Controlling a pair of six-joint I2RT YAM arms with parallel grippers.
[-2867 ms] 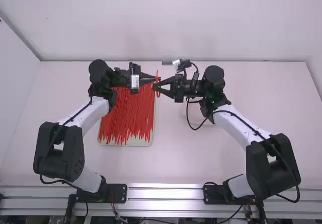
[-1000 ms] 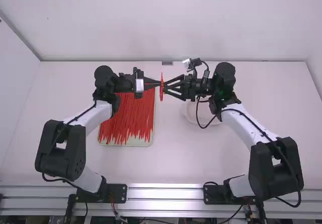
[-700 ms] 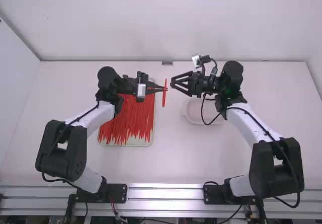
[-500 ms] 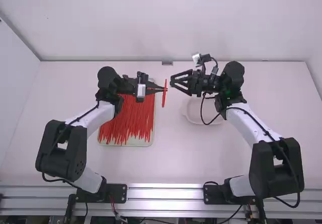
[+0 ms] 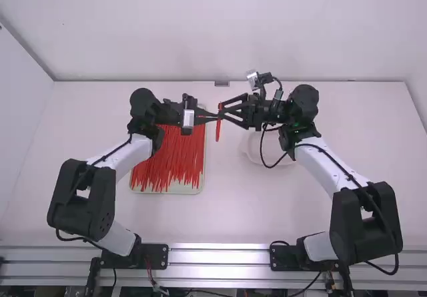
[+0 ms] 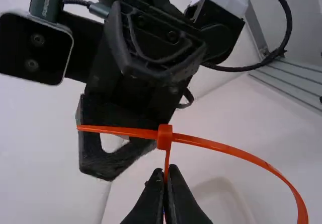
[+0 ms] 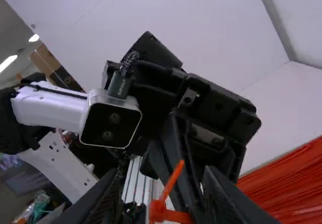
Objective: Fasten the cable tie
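Cable tie [image 6: 164,133] btwn L fingers [image 6: 151,204]

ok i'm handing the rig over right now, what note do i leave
Left gripper: shut on the cable tie, held in the air between the two arms.
Right gripper: open, close to the tie's tail end, gripping nothing.
Spare ties lie on the board under the left arm.
Done: the tail looks threaded through the head, and the loop is still wide.
Left: grip the tail and pull it snug.

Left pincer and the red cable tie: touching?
Touching. Left wrist view shows the left pincer shut on the cable tie next to its head.
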